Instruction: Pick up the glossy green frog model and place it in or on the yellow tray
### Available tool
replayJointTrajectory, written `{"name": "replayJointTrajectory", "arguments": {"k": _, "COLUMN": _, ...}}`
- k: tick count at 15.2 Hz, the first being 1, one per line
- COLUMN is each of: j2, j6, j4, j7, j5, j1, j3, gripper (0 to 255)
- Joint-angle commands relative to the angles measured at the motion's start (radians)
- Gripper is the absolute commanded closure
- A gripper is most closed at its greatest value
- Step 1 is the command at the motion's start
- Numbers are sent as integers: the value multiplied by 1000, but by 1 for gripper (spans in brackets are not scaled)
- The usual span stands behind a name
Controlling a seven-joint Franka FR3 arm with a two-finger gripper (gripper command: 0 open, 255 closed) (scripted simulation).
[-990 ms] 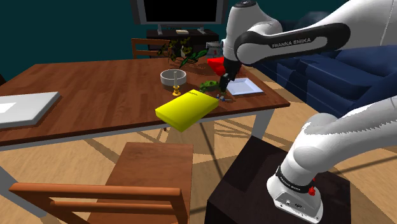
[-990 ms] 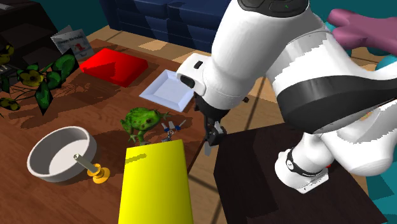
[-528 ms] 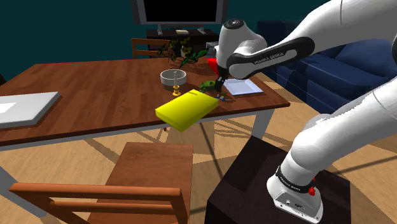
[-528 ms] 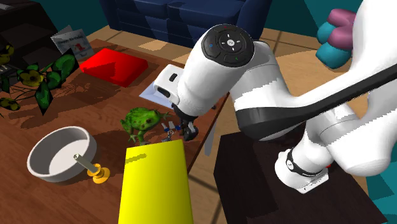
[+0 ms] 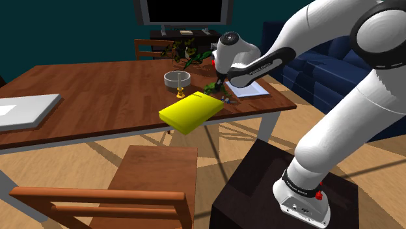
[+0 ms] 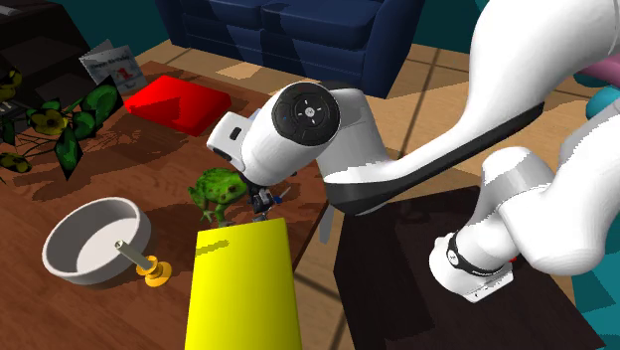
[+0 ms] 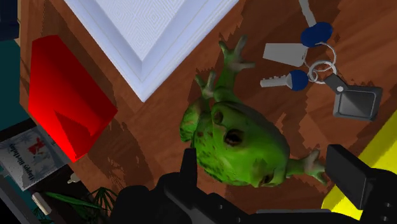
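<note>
Approach: hovering with the gripper (image 7: 267,167) spread wide over the green frog (image 7: 238,143), clasping nothing, one finger flanking each side of its body. Seeing the frog sitting on the worktop (image 5: 97,91) between the white dish (image 7: 159,32) and the yellow tray (image 5: 190,110), just beside the keys (image 7: 312,60). Judging it best lowering straight, centring on the round body rather than the splayed legs, squeezing gently against glossy skin. Minding the yellow tray's edge close by one finger and the keys; counting on open room above for lifting clear.
</note>
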Motion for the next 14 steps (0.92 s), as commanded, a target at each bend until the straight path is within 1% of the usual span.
{"name": "replayJointTrajectory", "arguments": {"k": 1, "j2": 27, "j6": 26, "j4": 7, "j7": 14, "j5": -27, "j1": -11, "j3": -4, "gripper": 0}}
{"name": "replayJointTrajectory", "arguments": {"k": 6, "j2": 103, "j6": 85, "j4": 27, "j7": 53, "j5": -80, "j1": -33, "j3": -15, "gripper": 0}}
{"name": "replayJointTrajectory", "arguments": {"k": 14, "j2": 103, "j6": 84, "j4": 27, "j7": 53, "j5": -80, "j1": -33, "j3": -15, "gripper": 0}}
